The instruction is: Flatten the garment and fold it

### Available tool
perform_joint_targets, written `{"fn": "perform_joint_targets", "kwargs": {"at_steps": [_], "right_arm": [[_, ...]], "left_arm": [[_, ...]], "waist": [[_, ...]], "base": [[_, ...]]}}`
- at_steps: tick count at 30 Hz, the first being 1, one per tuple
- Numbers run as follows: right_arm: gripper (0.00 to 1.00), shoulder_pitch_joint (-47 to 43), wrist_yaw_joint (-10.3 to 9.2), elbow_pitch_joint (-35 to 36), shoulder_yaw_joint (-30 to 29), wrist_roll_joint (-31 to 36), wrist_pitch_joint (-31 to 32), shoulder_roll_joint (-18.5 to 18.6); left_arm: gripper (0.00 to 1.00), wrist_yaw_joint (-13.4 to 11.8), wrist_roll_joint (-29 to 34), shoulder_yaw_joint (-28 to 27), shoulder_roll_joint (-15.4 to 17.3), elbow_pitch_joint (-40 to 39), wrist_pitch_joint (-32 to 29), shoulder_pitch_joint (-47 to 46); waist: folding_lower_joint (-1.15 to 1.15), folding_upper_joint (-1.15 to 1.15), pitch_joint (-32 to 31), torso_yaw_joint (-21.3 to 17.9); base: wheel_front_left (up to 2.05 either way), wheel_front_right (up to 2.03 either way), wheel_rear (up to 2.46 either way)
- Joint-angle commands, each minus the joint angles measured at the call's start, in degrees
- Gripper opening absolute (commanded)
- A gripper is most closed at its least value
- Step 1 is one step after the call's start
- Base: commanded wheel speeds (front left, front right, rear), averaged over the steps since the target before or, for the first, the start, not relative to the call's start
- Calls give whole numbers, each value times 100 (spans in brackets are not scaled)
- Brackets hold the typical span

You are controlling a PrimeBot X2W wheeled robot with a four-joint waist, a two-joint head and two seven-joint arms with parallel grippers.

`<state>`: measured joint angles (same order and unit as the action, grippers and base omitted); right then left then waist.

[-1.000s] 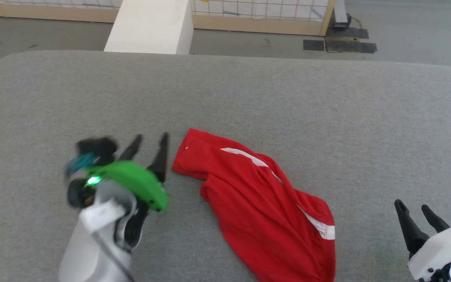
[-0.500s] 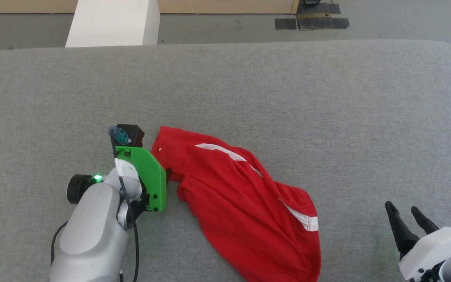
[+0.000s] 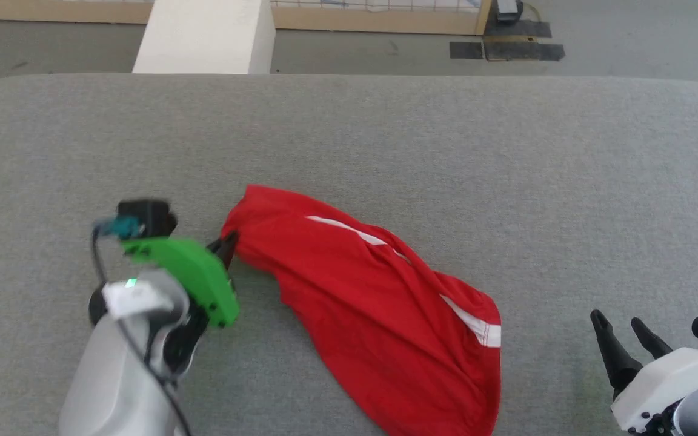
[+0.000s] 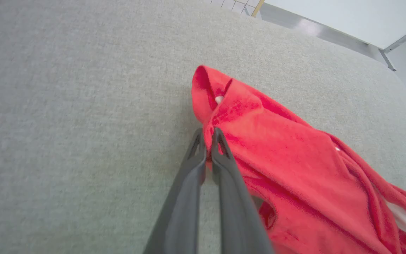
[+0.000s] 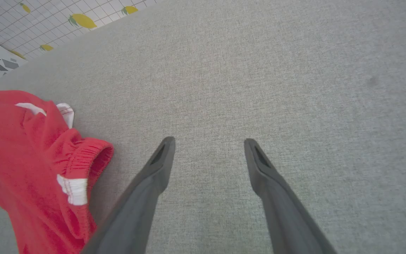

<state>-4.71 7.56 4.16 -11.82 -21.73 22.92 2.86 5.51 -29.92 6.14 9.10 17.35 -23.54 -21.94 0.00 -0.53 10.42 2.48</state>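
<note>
At the tips of the left claw (image 4: 208, 137) an edge fold of the red shorts (image 3: 379, 309) is pinched. The two dark fingers stand together with red cloth between them, at the end of the garment nearest that arm. From that pinch the shorts run ahead and to the right of the claw, a long crumpled band lying slantwise on the grey padded surface (image 3: 385, 133), with the white stripe (image 3: 355, 233) following the same line. The far end, with its gathered opening, lies to the left of the right claw (image 5: 209, 141), near it but apart. That claw hangs over bare surface with its fingers spread wide and nothing between them. So the long axis joins the two claws: the left has one end, and the right is much the nearer to the other. Spreading the shorts likely calls for the right claw to reach leftward to that free end.
</note>
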Motion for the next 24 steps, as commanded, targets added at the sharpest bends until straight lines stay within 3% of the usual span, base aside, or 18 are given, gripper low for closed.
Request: {"fn": "perform_joint_targets", "kwargs": {"at_steps": [1, 6, 7, 8, 9, 12, 17, 24], "right_arm": [[100, 22, -8, -17, 10, 10, -23, 1], [100, -11, -8, -38, 56, -17, -27, 1], [100, -9, -8, -41, 75, -20, -22, 1], [100, -1, -8, -45, 95, -25, -20, 1], [100, 5, -8, -45, 110, -24, -15, 1], [100, 21, -8, -28, 102, -1, 3, 1], [100, 87, -8, 8, 132, 46, 66, 1], [100, 125, -8, -21, 233, 4, 64, 1]], "left_arm": [[0, -59, -91, -119, 30, -185, 68, 371], [0, -449, -223, -287, -7, -654, -131, 1672], [20, -484, -202, -248, 1, -664, -213, 1821], [83, -513, -248, -254, -43, -722, -232, 1935], [100, -529, -289, -270, -77, -785, -224, 1981], [100, -584, -380, -397, -90, -1105, -155, 1869], [100, -578, -251, -379, 154, -1448, -304, 1228], [100, -546, 120, 211, 410, -444, -1254, 388]], "waist": [[0, 53, -100, 120], [0, 53, -169, 319], [0, 53, -171, 349], [0, 53, -173, 382], [0, 53, -173, 408], [0, 53, -189, 503], [0, 53, -177, 503], [0, 53, -68, 230]], "base": [[0, 0, 0], [0, 0, 0], [0, 0, 0], [0, 0, 0], [0, 0, 0], [0, 0, 0], [0, 0, 0], [0, 0, 0]]}}
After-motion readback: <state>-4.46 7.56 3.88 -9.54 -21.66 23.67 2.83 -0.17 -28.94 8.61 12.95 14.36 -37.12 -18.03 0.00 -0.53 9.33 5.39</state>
